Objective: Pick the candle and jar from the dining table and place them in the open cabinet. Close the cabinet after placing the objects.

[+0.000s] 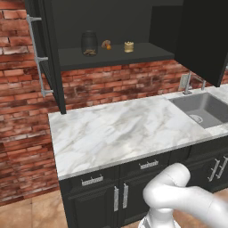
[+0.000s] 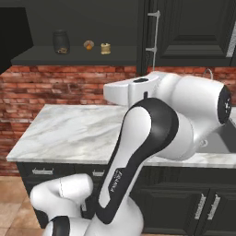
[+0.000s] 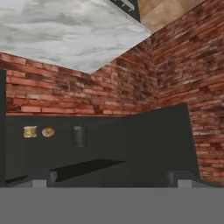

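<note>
**A:** Start big. What's the state of play?

**B:** The cabinet (image 1: 111,26) is open, both black panelled doors swung wide. Its dark shelf already carries the jar (image 1: 89,43) on the left and the candle (image 1: 128,46) to the right, with a small orange-brown object (image 1: 106,44) between them, all well apart. So I'd judge the placing done and closing the doors the step in hand.

**A:** And the marble top?

**B:** The counter (image 1: 116,129) below is white with grey veining, smooth and flat, over black drawer fronts with silver pulls. A grey sink (image 1: 202,109) sits at its right end, and red brick wall (image 1: 18,102) behind.

**A:** The gripper?

**B:** The gripper (image 3: 113,177) is spread wide and released, holding nothing. In the hand view, which is rolled over, its two dark tips point at the shelf from a distance.

**A:** How to close it well?

**B:** Push on the flat face of the left door (image 1: 44,53) near its free edge, by the long silver bar handle (image 1: 38,55), and follow the hinge arc. Then the right door (image 1: 202,35). The panels are rigid and matte; a steady push should do.

**A:** Small things?

**B:** The jar is glassy, rounded, wide-mouthed, with tan bits inside. The candle is a stubby tan cylinder.
</note>
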You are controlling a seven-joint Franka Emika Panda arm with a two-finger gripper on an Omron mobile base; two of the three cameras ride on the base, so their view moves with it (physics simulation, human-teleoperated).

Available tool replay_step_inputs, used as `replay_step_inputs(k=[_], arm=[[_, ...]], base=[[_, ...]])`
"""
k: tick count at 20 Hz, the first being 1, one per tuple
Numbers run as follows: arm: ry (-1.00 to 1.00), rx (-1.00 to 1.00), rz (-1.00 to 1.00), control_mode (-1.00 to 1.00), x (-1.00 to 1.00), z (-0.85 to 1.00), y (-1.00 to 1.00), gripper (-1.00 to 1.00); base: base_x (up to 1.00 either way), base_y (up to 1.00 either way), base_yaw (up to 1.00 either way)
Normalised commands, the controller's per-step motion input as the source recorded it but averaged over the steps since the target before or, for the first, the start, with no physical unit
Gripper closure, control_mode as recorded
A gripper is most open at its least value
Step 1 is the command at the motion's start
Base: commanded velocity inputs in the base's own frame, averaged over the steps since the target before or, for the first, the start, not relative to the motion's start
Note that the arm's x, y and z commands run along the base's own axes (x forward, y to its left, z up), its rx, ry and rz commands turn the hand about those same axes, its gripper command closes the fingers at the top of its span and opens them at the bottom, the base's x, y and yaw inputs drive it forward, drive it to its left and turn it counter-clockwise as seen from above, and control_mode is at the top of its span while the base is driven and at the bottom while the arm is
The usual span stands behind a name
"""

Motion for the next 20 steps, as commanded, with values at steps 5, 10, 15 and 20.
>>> replay_step_inputs(k=[5, 10, 15, 20], arm=[[-0.05, -0.11, 0.17, -1.0, 0.09, -0.03, -0.38, -1.0], [-0.15, -0.23, 0.05, -1.0, 0.0, -0.13, -0.17, -1.0], [-0.2, -0.26, 0.01, -1.0, 0.01, -0.18, -0.06, -1.0], [-0.11, -0.13, -0.01, -1.0, 0.0, -0.51, 0.0, -1.0]], base=[[0.0, 0.0, 0.0], [0.0, 0.0, 0.0], [0.0, 0.0, 0.0], [0.0, 0.0, 0.0]])
